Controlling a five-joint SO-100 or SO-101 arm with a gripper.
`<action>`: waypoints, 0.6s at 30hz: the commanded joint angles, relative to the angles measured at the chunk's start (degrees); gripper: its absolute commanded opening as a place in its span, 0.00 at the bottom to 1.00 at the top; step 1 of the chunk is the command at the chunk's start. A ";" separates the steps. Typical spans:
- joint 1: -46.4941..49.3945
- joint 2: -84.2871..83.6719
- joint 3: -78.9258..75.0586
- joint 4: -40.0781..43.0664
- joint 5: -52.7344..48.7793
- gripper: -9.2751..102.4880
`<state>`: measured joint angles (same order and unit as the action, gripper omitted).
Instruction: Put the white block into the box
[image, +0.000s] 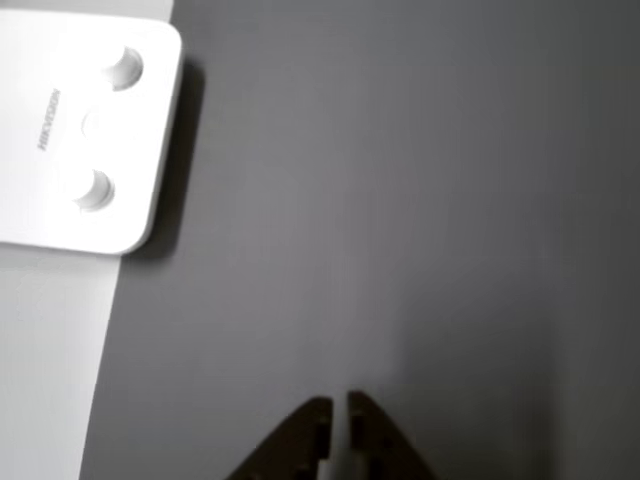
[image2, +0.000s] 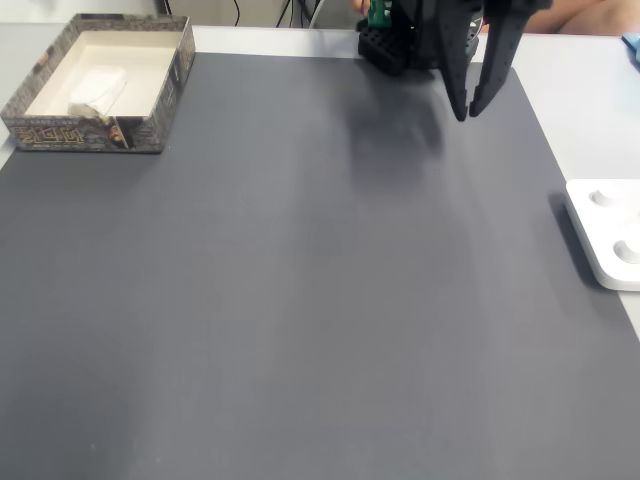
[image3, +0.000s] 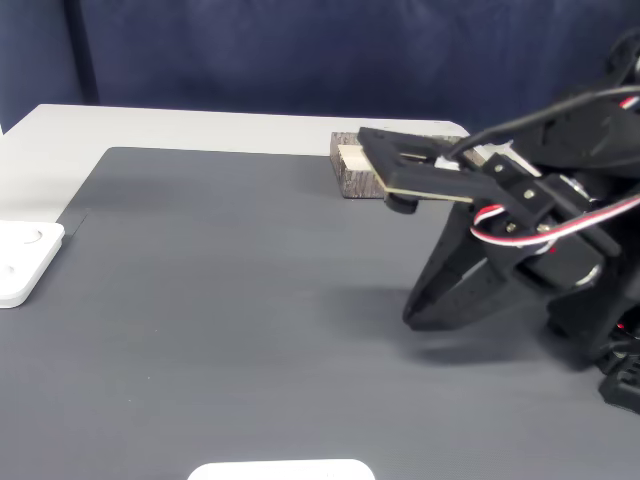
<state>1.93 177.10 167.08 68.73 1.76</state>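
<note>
The box (image2: 85, 133) stands at the far left corner of the dark mat in a fixed view. The white block (image2: 96, 87) lies inside it on the pale floor, slightly tilted. In a fixed view, part of the box (image3: 350, 178) shows behind the arm. My gripper (image2: 468, 112) hangs over the mat's far right part, far from the box and close to the arm's base. Its jaws are shut to a thin slit with nothing between them, and the other view shows the gripper (image: 340, 402) over bare mat. Another fixed view shows the gripper (image3: 412, 318) pointing down just above the mat.
A white device (image2: 605, 245) with round dimples lies at the mat's right edge, and it also appears in the other view as the white device (image: 80, 140) and in a fixed view as the white device (image3: 25, 260). A white object (image3: 280, 470) sits at the near edge. The dark mat (image2: 300, 300) is wide and flat.
</note>
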 joint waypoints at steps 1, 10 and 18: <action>-0.35 4.22 0.79 -0.97 -0.62 0.07; -0.35 10.37 5.71 -2.99 -1.49 0.07; -0.79 12.57 8.26 -3.52 -1.58 0.07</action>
<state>1.93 188.26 175.34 66.45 0.70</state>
